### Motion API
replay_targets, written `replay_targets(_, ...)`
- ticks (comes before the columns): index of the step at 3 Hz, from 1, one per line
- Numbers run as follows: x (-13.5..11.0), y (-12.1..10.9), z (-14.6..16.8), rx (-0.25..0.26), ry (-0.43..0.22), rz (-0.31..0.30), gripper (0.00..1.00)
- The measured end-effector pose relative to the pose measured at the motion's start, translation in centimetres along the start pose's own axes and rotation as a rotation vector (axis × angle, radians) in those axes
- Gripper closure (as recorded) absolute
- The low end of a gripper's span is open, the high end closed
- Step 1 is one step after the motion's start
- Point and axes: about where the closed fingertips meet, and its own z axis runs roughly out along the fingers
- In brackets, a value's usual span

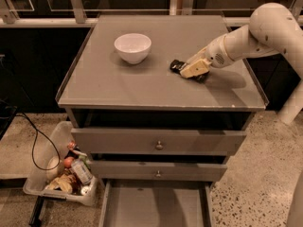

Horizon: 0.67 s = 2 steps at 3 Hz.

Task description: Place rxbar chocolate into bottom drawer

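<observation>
The rxbar chocolate (pixel 176 65), a small black bar, lies flat on the gray cabinet top, right of centre. My gripper (pixel 193 70) reaches in from the right on the white arm and sits low over the bar's right part. Only the bar's left end and a dark bit under the gripper show. The bottom drawer (pixel 156 206) is pulled out at the foot of the cabinet, its flat gray floor bare, well below and in front of the gripper.
A white bowl (pixel 133 47) stands on the cabinet top, left of the bar. Two upper drawers with small knobs (pixel 159 145) are above the open one. A plastic bin of groceries (pixel 64 179) and a black cable (pixel 33 141) lie on the floor at the left.
</observation>
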Motion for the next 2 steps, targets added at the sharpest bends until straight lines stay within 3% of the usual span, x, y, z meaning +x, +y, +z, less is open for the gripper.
replay_targets(1,0.0,0.0,0.0,0.0,0.0,0.0,0.88)
replay_targets(2,0.0,0.0,0.01,0.0,0.0,0.0,1.0)
